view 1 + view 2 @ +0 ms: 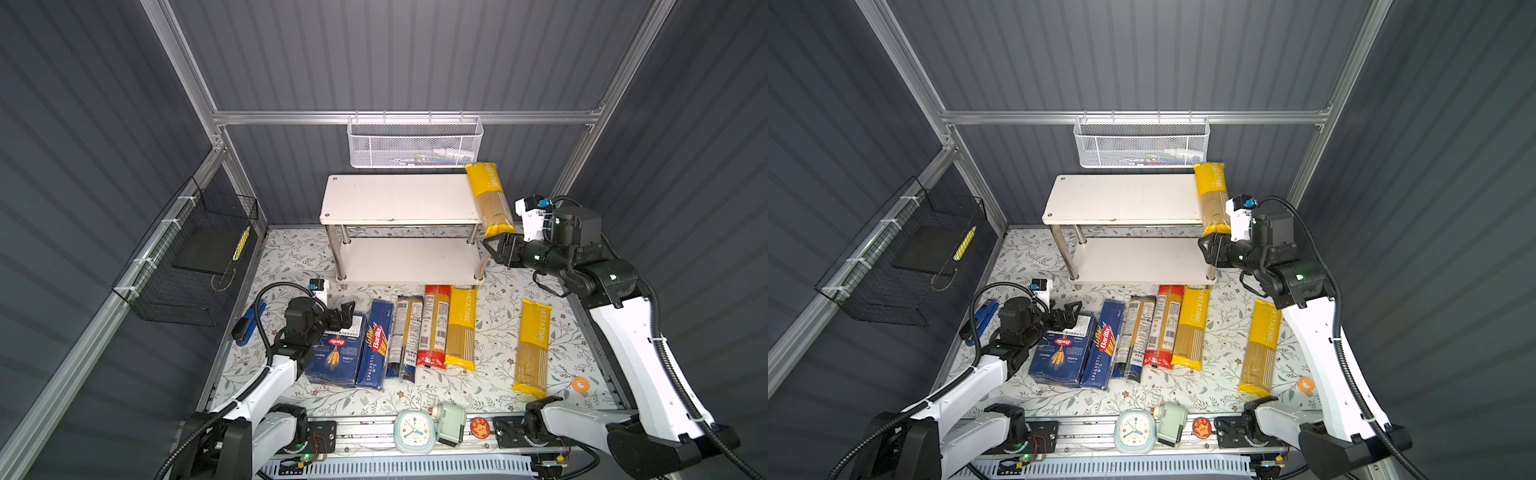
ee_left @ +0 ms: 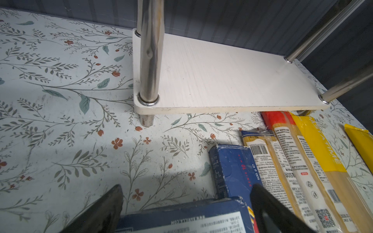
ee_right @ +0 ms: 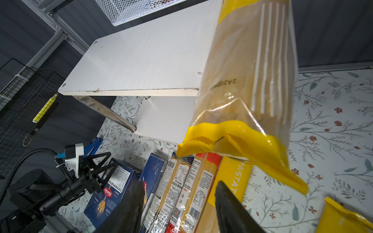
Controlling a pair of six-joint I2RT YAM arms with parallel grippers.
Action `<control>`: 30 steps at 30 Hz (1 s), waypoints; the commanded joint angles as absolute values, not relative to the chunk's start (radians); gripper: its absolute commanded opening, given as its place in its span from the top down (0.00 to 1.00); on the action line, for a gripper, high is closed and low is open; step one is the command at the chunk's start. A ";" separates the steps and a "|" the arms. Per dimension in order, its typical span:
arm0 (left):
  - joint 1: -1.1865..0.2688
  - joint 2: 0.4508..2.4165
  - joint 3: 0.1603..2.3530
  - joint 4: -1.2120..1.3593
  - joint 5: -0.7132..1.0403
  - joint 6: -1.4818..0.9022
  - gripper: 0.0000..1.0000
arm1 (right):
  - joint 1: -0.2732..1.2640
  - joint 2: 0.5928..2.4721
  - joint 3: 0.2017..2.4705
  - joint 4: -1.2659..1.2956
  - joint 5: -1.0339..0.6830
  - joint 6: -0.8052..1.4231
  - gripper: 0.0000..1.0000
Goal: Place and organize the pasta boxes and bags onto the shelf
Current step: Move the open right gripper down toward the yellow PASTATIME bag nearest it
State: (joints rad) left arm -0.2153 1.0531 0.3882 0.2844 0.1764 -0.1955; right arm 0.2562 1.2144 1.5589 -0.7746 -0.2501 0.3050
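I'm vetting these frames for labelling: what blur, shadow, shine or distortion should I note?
Left wrist view: the left gripper is soft; shadow dims the floral mat; the chrome post shines. Right wrist view: the right gripper is equally soft. Both top views: sharp, but the aluminium frame splays under the wide lens.

Dark grey ribbed walls point(image 1: 415, 54) in an aluminium frame point(image 1: 399, 117) enclose a brightly lit floral-print bench point(image 1: 494, 332), with a white mesh basket point(image 1: 415, 145) hung at the back and a black wire basket point(image 1: 178, 266) on the side wall.
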 commanded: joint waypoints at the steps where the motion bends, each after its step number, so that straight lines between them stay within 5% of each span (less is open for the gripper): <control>1: -0.219 1.042 0.404 0.277 0.178 -0.197 0.01 | 0.262 1.250 1.601 -0.762 -0.263 0.287 0.41; 16: -0.219 1.042 0.409 0.267 0.154 -0.196 0.01 | 0.261 1.284 1.655 -0.813 -0.233 0.229 0.34; 30: -0.219 1.055 0.410 0.276 0.166 -0.200 0.01 | 0.273 1.101 1.398 -0.820 -0.326 0.239 0.25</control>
